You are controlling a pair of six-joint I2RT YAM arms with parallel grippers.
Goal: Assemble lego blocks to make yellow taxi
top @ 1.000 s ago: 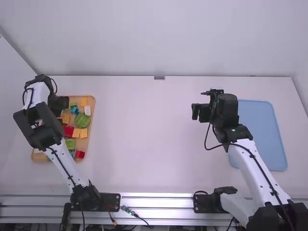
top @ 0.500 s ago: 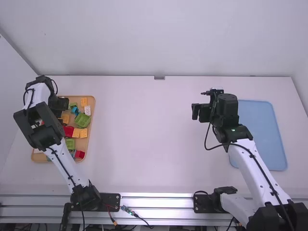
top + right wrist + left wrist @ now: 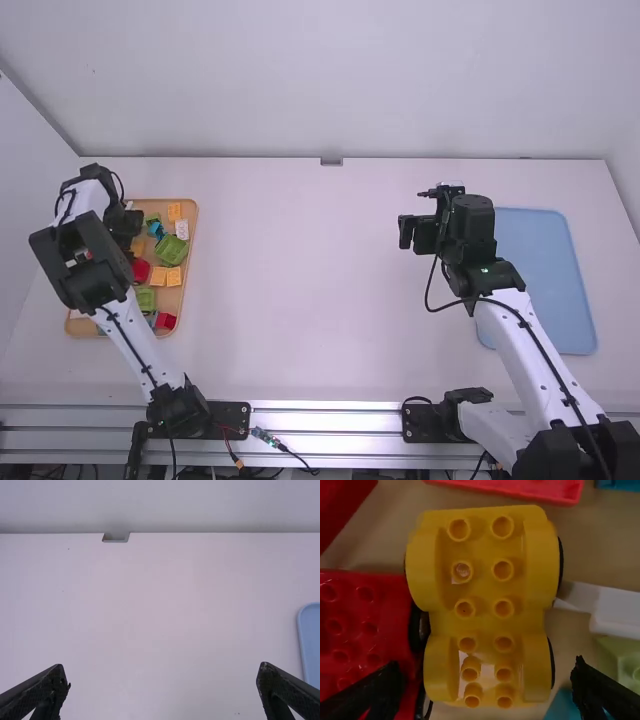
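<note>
Over the wooden tray (image 3: pixel 190 272) of blocks at the far left hangs my left gripper (image 3: pixel 133 225), its fingertips hidden beneath the arm. In the left wrist view a yellow car base (image 3: pixel 484 600) with black wheels and studs lies between the spread fingers of my left gripper (image 3: pixel 487 680), not gripped. Red blocks (image 3: pixel 365 630) lie beside it. My right gripper (image 3: pixel 420 233) is held above the table right of the middle; in the right wrist view my right gripper (image 3: pixel 164 680) is open with nothing between its fingers.
A blue tray (image 3: pixel 545 280) lies at the right, beside and partly behind the right arm. Orange blocks (image 3: pixel 166 277), a green block (image 3: pixel 171 249) and a white block (image 3: pixel 182 229) share the wooden tray. In the left wrist view a white piece (image 3: pixel 615 611) lies near the car base.
My left gripper and wrist have moved slightly down over the wooden tray. The right arm has stayed still.
</note>
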